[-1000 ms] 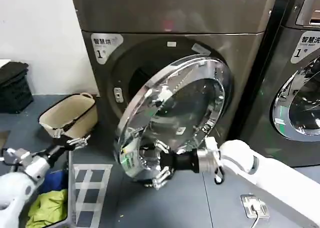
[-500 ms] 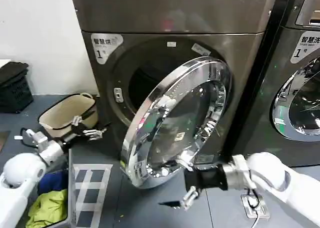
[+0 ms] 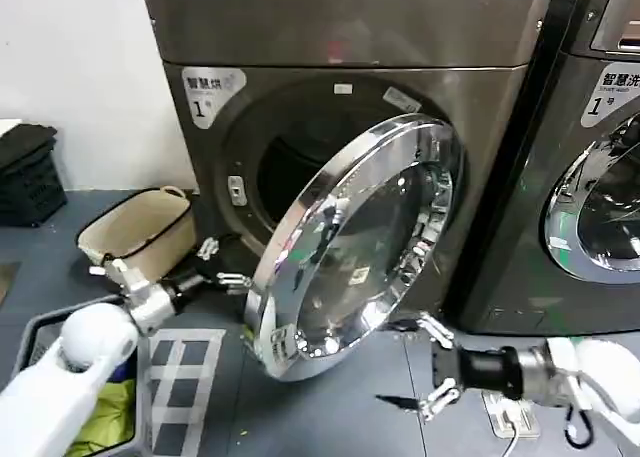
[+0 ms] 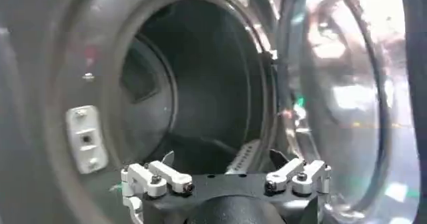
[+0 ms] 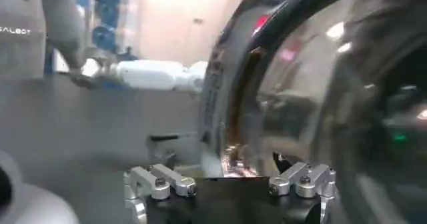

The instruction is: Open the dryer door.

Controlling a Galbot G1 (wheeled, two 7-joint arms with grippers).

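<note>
Door: the dryer door (image 3: pixel 355 242) stood swung partly out from the dryer (image 3: pixel 340 127), hinged on the side toward the right claw, its chrome rim tilted and its glass facing forward and to the right.
Door axis: the rim showed as a long oval running from low near the left claw up to high by the dryer's upper right.
Opening: the dark drum mouth (image 4: pixel 193 79) lay straight ahead of the left claw, with clear space between the free door edge and the latch plate (image 3: pixel 236 190).
Left claw: the left claw (image 3: pixel 222 265) hung low, just beside the lower free edge of the door, its fingers spread, pinching nothing; the wrist view showed both fingertips (image 4: pixel 157 177) apart with the drum beyond.
Right claw: the right claw (image 3: pixel 437 362) hung below and outside the door's lower rim, fingers spread, gripping nothing, apart from the chrome.
Floor room: bare grey floor (image 3: pixel 330 417) lay between the two claws.
Around: a beige basket (image 3: pixel 140 232) sat behind the left claw; a second machine (image 3: pixel 590 157) stood beyond the right claw; a bin of clothes (image 3: pixel 100 417) lay under the left arm.
</note>
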